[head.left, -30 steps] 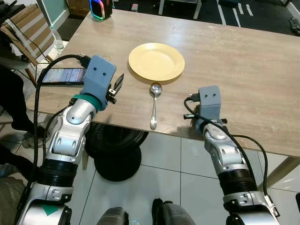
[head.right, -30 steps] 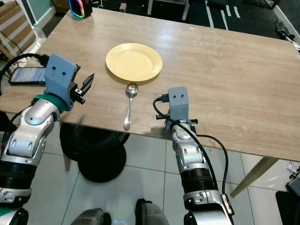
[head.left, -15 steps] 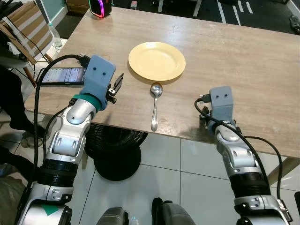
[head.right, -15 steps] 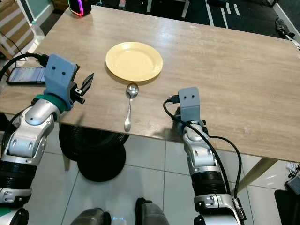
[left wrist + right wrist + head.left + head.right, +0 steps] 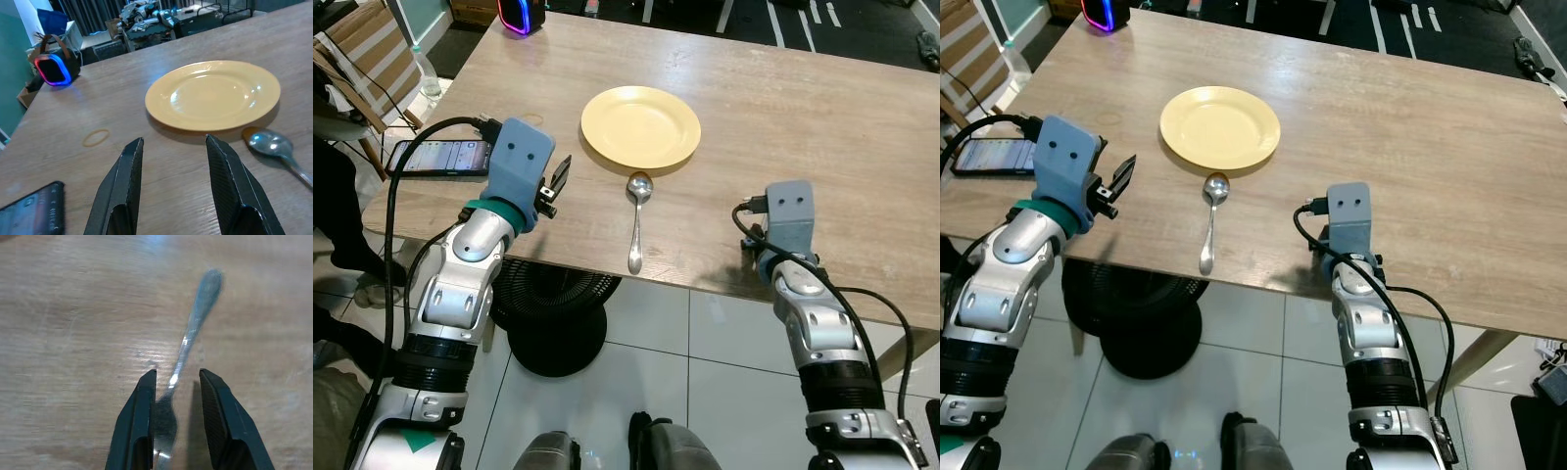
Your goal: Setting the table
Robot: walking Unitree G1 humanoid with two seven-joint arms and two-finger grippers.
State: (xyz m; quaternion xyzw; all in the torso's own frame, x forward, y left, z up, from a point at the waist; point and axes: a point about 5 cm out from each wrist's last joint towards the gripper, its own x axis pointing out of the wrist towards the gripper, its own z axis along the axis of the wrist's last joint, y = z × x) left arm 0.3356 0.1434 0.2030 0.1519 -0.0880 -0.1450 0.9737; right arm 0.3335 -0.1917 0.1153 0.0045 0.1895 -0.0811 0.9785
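Note:
A yellow plate (image 5: 641, 127) sits mid-table with a metal spoon (image 5: 635, 220) lying just in front of it, bowl toward the plate. My left gripper (image 5: 173, 142) hovers open over the table (image 5: 822, 117) to the left of the spoon, with nothing between its fingers. My right gripper (image 5: 177, 374) is low over the table's front edge, right of the spoon. It is open over the neck of a silver fork (image 5: 195, 318), whose handle points away across the wood. In the eye views the blue wrist housing (image 5: 788, 215) hides the fork.
A phone (image 5: 435, 157) on a cable lies at the table's left edge. A glowing speaker (image 5: 521, 15) stands at the far left corner. A thin ring (image 5: 96, 137) lies on the wood. A black fan (image 5: 558, 313) stands on the tiled floor under the table.
My right arm has slid to the right along the front edge of the table, away from the spoon. The left arm, plate and spoon have stayed put.

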